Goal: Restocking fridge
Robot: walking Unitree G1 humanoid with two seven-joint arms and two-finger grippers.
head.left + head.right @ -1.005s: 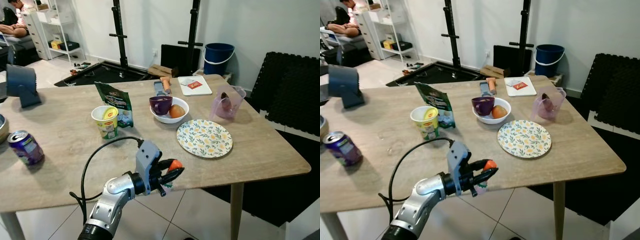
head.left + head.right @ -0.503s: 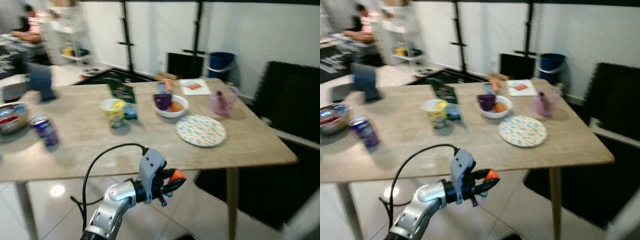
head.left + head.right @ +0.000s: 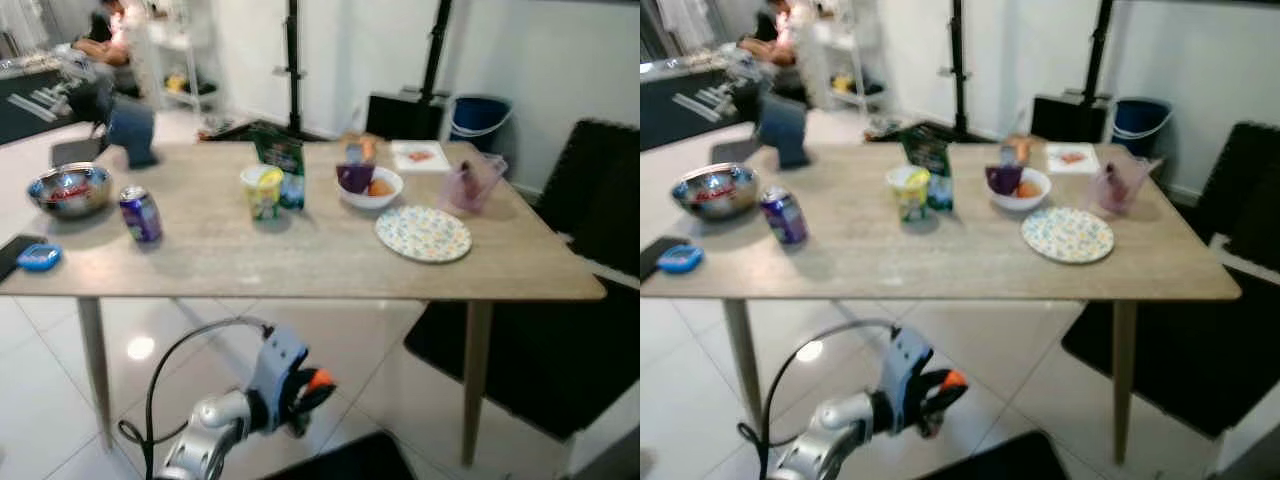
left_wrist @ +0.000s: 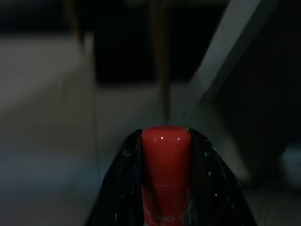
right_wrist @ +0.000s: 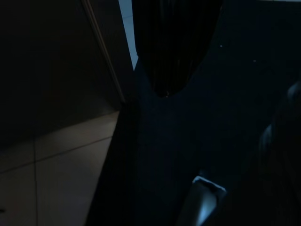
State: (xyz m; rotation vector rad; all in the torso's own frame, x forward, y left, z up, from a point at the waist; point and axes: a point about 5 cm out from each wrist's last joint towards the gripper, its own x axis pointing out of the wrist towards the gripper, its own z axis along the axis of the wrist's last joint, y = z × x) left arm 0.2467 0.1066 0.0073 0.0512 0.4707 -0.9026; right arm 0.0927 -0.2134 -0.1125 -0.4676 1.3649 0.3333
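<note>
Left to right across the wooden table (image 3: 300,270): a blue lid-like object (image 3: 38,257) at the near left corner, a metal bowl (image 3: 70,189), a purple can (image 3: 140,214), a yellow cup (image 3: 262,190) beside a green packet (image 3: 281,158), a white bowl (image 3: 371,187) holding a purple cup and an orange fruit, a patterned plate (image 3: 423,233) and, at the far right, a clear pink jug (image 3: 471,184). Below the table's near edge, above the tiled floor, the left gripper (image 3: 303,393) is clenched around 1 small item with an orange-red cap (image 4: 166,146); the wrist view shows that cap pinched between the 2 black fingers (image 4: 214,183). The right wrist view is very dark; whether the right gripper (image 5: 171,52) is spread or closed cannot be told. No fridge is in sight. Judged from this, 1 item is picked up and in transit, nothing is shelved yet, and the can, cup, packet and fruit may remain to be fetched.
</note>
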